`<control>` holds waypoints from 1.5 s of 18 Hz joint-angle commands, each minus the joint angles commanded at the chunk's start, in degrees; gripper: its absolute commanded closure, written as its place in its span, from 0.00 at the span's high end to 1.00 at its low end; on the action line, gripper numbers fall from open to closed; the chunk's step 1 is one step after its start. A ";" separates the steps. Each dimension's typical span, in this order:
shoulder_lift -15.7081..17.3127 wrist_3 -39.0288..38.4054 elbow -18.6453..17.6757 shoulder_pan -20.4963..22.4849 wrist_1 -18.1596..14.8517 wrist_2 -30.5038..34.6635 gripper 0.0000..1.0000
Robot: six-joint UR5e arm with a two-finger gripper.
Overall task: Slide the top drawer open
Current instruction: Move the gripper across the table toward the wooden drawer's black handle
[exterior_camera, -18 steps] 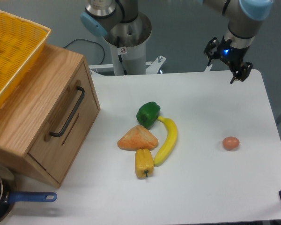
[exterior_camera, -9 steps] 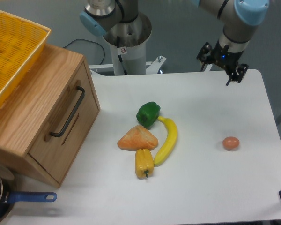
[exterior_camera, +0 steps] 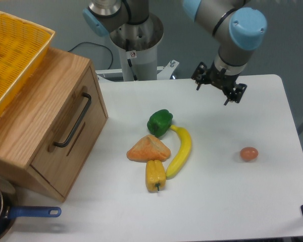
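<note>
The top drawer (exterior_camera: 70, 132) is the light-oak front panel of the wooden cabinet (exterior_camera: 35, 106) at the table's left, and it sits flush and closed. Its long black bar handle (exterior_camera: 73, 121) runs diagonally down the panel. My gripper (exterior_camera: 213, 93) hangs over the rear middle-right of the table, far to the right of the drawer. Its two dark fingers (exterior_camera: 197, 83) are spread apart with nothing between them, so it is open.
A yellow mesh basket (exterior_camera: 20, 55) rests on the cabinet top. A green pepper (exterior_camera: 159, 122), banana (exterior_camera: 180, 151), orange pastry (exterior_camera: 148, 149) and yellow pepper (exterior_camera: 155, 174) lie mid-table. An egg (exterior_camera: 249, 154) is at the right. A blue-handled pan (exterior_camera: 25, 212) sits front left.
The arm has swung left from the table's rear right corner toward the rear middle, and the gripper has come slightly lower. The drawer has not moved.
</note>
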 joint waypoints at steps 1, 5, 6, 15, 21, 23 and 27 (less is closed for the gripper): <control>0.09 -2.45 0.26 -0.44 -0.09 -0.62 1.00; -0.26 -10.71 0.70 -4.21 0.09 -0.89 1.00; -0.52 -13.96 0.79 -5.44 0.26 -0.97 1.00; -1.49 -29.62 2.20 -14.58 0.35 -3.79 1.00; -1.75 -35.61 1.85 -18.36 0.35 -5.98 1.00; -1.75 -36.22 1.76 -19.86 0.35 -6.34 1.00; -1.67 -38.77 2.11 -22.23 0.44 -6.34 1.00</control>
